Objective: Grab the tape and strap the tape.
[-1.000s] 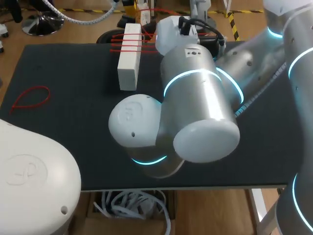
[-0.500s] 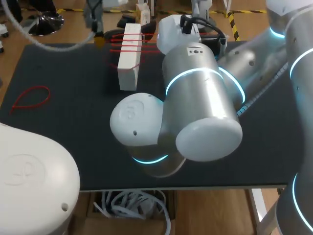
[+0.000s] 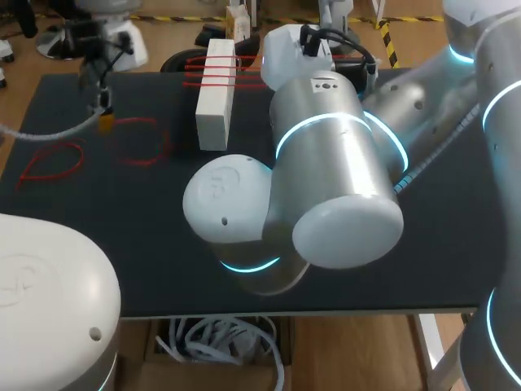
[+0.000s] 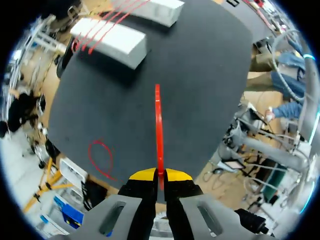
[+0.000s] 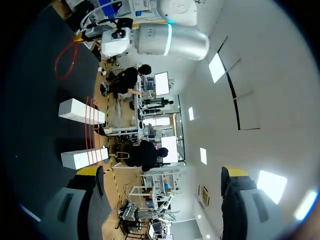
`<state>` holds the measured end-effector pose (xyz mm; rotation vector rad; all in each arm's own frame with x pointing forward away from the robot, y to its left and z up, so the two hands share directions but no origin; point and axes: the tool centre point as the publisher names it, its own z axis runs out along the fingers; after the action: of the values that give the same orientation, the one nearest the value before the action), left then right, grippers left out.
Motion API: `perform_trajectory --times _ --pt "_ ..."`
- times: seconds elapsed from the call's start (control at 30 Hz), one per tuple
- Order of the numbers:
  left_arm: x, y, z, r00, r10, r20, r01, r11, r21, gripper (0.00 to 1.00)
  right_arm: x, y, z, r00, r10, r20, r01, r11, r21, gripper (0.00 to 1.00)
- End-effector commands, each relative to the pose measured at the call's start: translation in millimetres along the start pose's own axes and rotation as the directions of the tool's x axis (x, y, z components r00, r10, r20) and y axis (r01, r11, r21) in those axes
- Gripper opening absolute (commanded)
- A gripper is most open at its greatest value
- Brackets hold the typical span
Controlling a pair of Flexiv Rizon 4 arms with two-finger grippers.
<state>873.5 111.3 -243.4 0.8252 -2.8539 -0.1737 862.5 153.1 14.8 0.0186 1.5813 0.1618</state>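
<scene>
My left gripper (image 3: 104, 122) hangs over the table's back left, shut on a red band (image 3: 140, 141) that droops as a loop onto the mat. In the left wrist view the red band (image 4: 158, 120) runs straight out from the shut gripper (image 4: 159, 176). A white block (image 3: 215, 94) lies at the back middle with several red bands (image 3: 213, 72) stretched across it. Both white blocks (image 5: 80, 111) (image 5: 82, 157) show in the right wrist view, joined by those bands (image 5: 90, 131). My right gripper (image 5: 162, 175) stands open, empty, beyond the blocks.
A second red loop (image 3: 50, 163) lies flat on the black mat (image 3: 122, 220) near its left edge. My right arm's big elbow (image 3: 326, 187) fills the middle of the table and hides the second block in the head view.
My left gripper has swung from behind the white block to the left and toward the front, carrying the red band away from the block. The right arm has stayed put.
</scene>
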Motion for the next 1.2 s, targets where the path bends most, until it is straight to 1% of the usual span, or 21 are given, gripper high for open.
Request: perform_trajectory --times 0.03,0.17,0.37,0.4,0.53,0.7,0.73,0.77,0.8,1.2 --pt "-15.6 24.8 29 0.997 -0.069 -0.037 0.07 0.997 0.023 0.0 -3 -1 0 1.0 -0.003 -0.005 0.003 1.0 -0.002 1.0" --pt "-28.6 52.5 44 0.985 -0.165 -0.054 0.166 0.986 0.019 0.0 -3 -1 0 1.0 -0.003 -0.005 0.003 1.0 -0.002 1.0" --pt "-47.7 79.5 56 0.963 -0.245 -0.108 0.245 0.969 -0.018 0.0 -3 -1 0 1.0 -0.003 -0.005 0.003 1.0 -0.002 1.0" --pt "-51.5 83.6 59 0.961 -0.255 -0.106 0.256 0.967 -0.009 0.0 -3 -1 0 1.0 -0.003 -0.005 0.003 1.0 -0.002 1.0" --pt "-65.2 91.6 59 0.96 -0.262 -0.101 0.261 0.965 -0.023 0.0 -3 -1 0 1.0 -0.003 -0.005 0.003 1.0 -0.002 1.0" --pt "-79.7 91.5 61 0.962 -0.253 -0.101 0.253 0.967 -0.02 0.0 -3 -1 0 1.0 -0.003 -0.005 0.003 1.0 -0.002 1.0" --pt "-81.4 89.8 59 0.965 -0.244 -0.096 0.244 0.97 -0.011 0.05 -3 -1 0 1.0 -0.003 -0.005 0.003 1.0 -0.002 1.0" --pt "-81.4 89.8 59 0.965 -0.244 -0.096 0.244 0.97 -0.011 0.35 -3 -1 0 1.0 -0.003 -0.005 0.003 1.0 -0.002 1.0" --pt "-81.4 89.8 59 0.965 -0.244 -0.096 0.244 0.97 -0.011 1.0 -3 -1 0 1.0 -0.003 -0.005 0.003 1.0 -0.002 1.0" --pt "-81.4 89.8 59 0.965 -0.244 -0.096 0.244 0.97 -0.011 1.0 -3 -1 0 1.0 -0.003 -0.005 0.003 1.0 -0.002 1.0"
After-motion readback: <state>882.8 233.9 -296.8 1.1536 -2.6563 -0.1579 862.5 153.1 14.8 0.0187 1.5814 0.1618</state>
